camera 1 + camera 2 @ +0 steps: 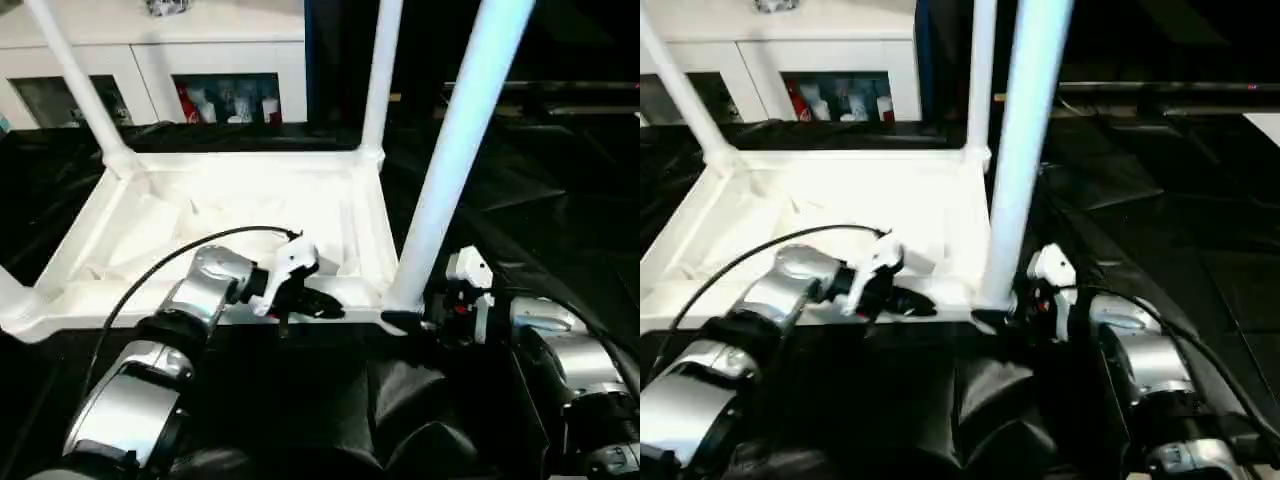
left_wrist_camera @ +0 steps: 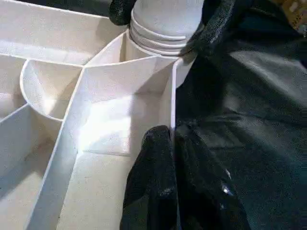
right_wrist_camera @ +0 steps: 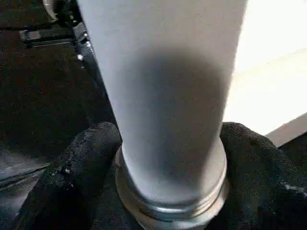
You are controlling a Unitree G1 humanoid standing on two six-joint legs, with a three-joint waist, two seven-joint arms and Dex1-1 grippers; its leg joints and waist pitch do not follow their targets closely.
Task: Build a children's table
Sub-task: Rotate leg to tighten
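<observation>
The white tabletop (image 1: 230,210) lies upside down on black cloth, ribbed underside up. Legs stand in its corner sockets: far left (image 1: 75,80), far right (image 1: 380,70) and near right (image 1: 450,150). A bit of a fourth leg (image 1: 8,290) shows at the near left corner. My left gripper (image 1: 320,300) is shut on the tabletop's near rim (image 2: 172,96), just left of the near right corner. My right gripper (image 1: 410,322) is open, its black fingers (image 3: 81,167) standing close on either side of the near right leg's ringed base (image 3: 170,201).
Black cloth (image 1: 560,200) covers the floor around the tabletop. A white cabinet (image 1: 150,50) with red cans on a shelf stands at the back. A black cable (image 1: 150,265) loops from my left forearm over the tabletop.
</observation>
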